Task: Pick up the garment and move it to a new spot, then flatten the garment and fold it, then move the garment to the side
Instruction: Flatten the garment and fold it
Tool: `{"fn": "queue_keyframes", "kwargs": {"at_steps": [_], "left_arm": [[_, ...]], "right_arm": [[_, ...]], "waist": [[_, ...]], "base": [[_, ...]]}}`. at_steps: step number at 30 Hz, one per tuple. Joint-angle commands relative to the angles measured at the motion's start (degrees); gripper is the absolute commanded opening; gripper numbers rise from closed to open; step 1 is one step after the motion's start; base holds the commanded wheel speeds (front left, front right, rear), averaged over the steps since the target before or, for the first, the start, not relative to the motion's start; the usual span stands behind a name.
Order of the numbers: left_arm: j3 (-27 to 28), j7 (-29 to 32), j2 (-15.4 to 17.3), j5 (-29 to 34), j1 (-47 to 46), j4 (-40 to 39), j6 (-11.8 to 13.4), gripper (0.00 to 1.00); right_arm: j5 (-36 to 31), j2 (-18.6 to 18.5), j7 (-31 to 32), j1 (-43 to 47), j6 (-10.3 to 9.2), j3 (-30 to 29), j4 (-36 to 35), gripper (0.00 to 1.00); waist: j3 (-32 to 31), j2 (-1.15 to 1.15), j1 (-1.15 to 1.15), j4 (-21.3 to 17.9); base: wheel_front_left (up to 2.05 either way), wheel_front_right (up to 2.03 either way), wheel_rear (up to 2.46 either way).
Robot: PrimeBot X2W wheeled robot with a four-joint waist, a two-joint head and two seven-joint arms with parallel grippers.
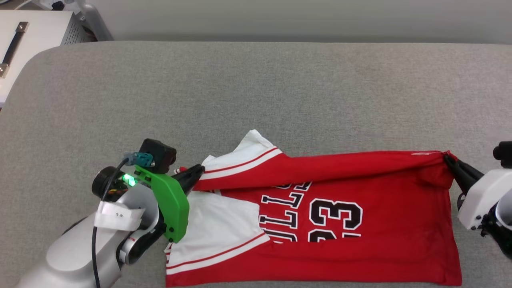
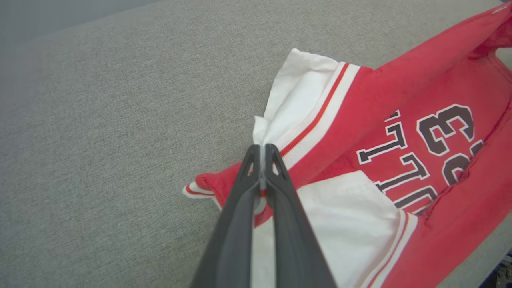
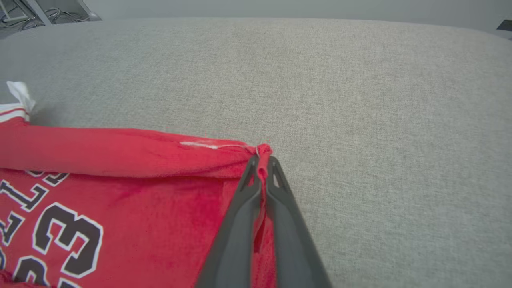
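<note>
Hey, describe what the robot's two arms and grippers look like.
The left arm is silver-grey, with a white paper tag, a black cable, a green bracket, a lit green light and a black box. The right arm has a white shell. The left gripper and right gripper have two long, dark, tapered fingers.

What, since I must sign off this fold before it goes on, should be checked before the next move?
1. Left gripper shut on the garment at its white sleeve end: ok.
2. Right gripper shut on the garment's red corner: ok.
3. Cloth between the two grippers stretched without sag: ok, the far edge runs fairly straight.
4. Garment lying flat: not ok, the far edge is rolled over onto the lettering and the sleeve is bunched.
5. Near edge fully on the grey surface: ok, the head view shows grey just below it.
</note>
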Motion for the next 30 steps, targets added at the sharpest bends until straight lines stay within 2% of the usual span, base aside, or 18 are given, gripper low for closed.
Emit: {"fn": "queue_keyframes", "kwargs": {"at_steps": [1, 15, 23, 30], "left_arm": [[-0.13, -0.35, 0.80, -0.14, 1.58, -0.44, 0.13, 0.00], [-2.84, -0.26, 4.66, -0.24, 9.53, -4.43, 2.35, 0.00], [-3.51, -0.98, 4.78, -0.62, 11.85, -5.34, 3.09, 0.00], [-4.66, -1.01, 3.85, -0.49, 12.74, -3.31, 2.87, 0.00]], "right_arm": [[0.98, -0.12, -1.15, 1.82, -0.05, -0.04, -1.01, 0.00], [4.78, -2.46, -3.73, 13.76, -0.05, 1.95, -6.12, 0.00], [7.92, -4.20, -1.79, 17.43, -0.05, 2.75, -6.80, 0.00], [7.65, -4.25, 0.65, 17.39, -0.05, 3.42, -5.62, 0.00]], "waist": [[-0.84, 0.00, 0.00, -0.68], [-4.19, 0.00, 0.00, -1.02], [-5.50, 0.00, 0.00, -0.88], [-4.82, 0.00, 0.00, -0.97]], "base": [[0.00, 0.00, 0.00], [0.00, 0.00, 0.00], [0.00, 0.00, 0.00], [0.00, 0.00, 0.00]]}}
